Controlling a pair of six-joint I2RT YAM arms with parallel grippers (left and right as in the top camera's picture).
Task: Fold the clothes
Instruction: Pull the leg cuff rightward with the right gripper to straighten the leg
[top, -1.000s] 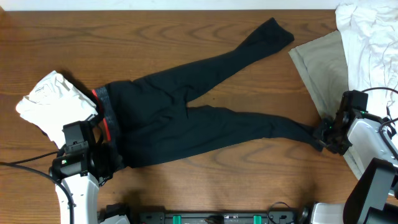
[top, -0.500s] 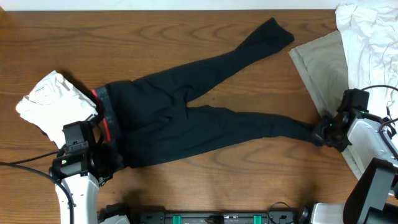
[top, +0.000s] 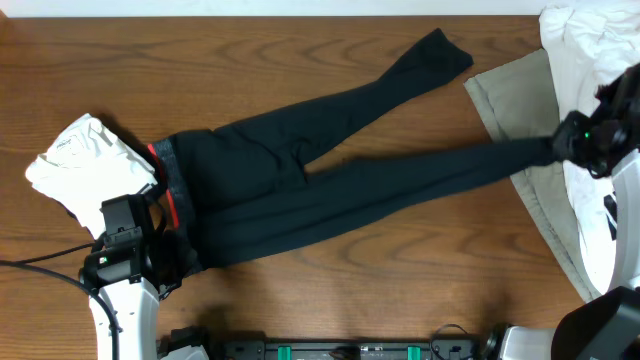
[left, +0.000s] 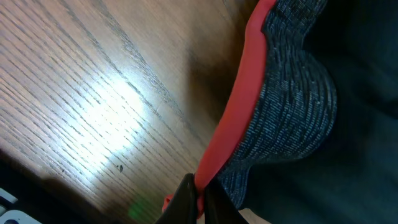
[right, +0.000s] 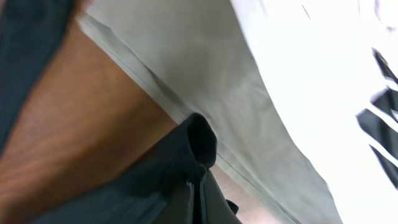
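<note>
Dark trousers (top: 300, 190) with a grey waistband edged in red lie spread across the table. My left gripper (top: 165, 240) is shut on the red waistband edge (left: 239, 112) at the lower left; the jaws (left: 200, 202) pinch the red trim. My right gripper (top: 562, 142) is shut on the cuff of the near trouser leg (right: 196, 146) and holds it lifted at the right, over the beige cloth. The other leg (top: 430, 55) stretches to the upper right and lies flat.
A folded white garment (top: 75, 160) lies at the left. A beige cloth (top: 515, 95) and a white garment (top: 590, 50) lie at the right edge. Bare wood shows along the back and front of the table.
My right gripper has lifted the near leg's cuff and carried it up and away from the front edge, pulling that leg straight. The left gripper has stayed put.
</note>
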